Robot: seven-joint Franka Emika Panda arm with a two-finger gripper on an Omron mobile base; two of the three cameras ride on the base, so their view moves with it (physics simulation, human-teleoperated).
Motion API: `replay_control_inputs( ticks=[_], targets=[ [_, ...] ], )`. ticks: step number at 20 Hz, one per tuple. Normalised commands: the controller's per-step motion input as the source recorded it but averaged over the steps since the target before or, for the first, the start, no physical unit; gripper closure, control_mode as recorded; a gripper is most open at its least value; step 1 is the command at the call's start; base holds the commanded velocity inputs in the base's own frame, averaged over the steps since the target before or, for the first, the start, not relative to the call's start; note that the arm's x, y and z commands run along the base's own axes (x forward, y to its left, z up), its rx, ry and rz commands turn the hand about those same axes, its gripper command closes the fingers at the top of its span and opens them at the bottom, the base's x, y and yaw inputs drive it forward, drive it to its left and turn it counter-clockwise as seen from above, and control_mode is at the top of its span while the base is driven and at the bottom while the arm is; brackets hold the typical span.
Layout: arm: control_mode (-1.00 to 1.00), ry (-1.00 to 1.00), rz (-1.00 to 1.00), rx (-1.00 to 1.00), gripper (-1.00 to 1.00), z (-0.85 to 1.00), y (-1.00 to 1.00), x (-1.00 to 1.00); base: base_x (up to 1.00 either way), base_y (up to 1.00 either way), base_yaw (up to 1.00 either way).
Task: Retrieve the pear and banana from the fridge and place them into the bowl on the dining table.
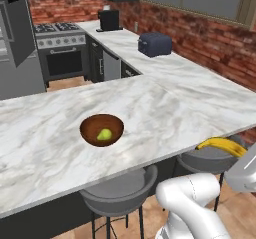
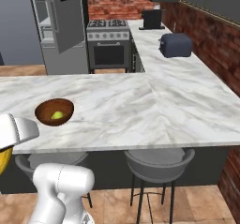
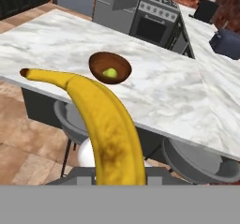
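The end effector (image 3: 117,181) is clamped tight on the banana (image 3: 105,124); its fingertips are hidden behind the fruit at the bottom of the hand view, so the exact contact points cannot be made out. The banana rises from the grip and curves up and to the left, ending in a dark tip. It is yellow with a brownish bruised patch along its lower part. In the left base view the banana (image 1: 219,145) shows as a yellow arc beside the white hand at the right edge, held off the near edge of the dining table (image 1: 165,113) and above a grey stool (image 1: 210,158). In the right base view a small yellow sliver of it (image 2: 3,160) shows at the left edge, under the white hand.

The bowl (image 1: 90,130) stands on the marble tabletop, a little back from the near edge, well apart from the held banana. The pear (image 1: 104,134) lies inside it, near the middle of the bowl's floor. The same pair shows in the right base view, bowl (image 2: 44,110) and pear (image 2: 57,115), and in the hand view, bowl (image 3: 101,61) with pear (image 3: 110,72), beyond the banana's curve.

The fridge (image 2: 63,26) stands at the back of the kitchen with its door swung open, next to the stove (image 2: 108,42). A dark toaster (image 2: 176,45) sits on the side counter.
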Motion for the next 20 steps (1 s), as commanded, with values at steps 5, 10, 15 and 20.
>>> replay_control_inputs(
  ticks=[5, 10, 15, 20],
  targets=[
    [-1.0, 0.0, 0.0, 0.01, 1.0, -0.02, 0.0, 0.18, 0.43, 0.0, 0.0],
    [-1.0, 0.06, 0.01, 0.03, 1.0, -0.11, 0.01, 0.99, 0.0, 0.0, 0.0],
    [-1.0, 0.09, 0.0, 0.01, 1.0, -0.18, 0.15, 0.99, 0.0, 0.0, 0.0],
    [-1.0, 0.07, 0.02, 0.0, 1.0, -0.25, 0.39, 0.74, 0.0, 0.0, 0.0]
  ],
)
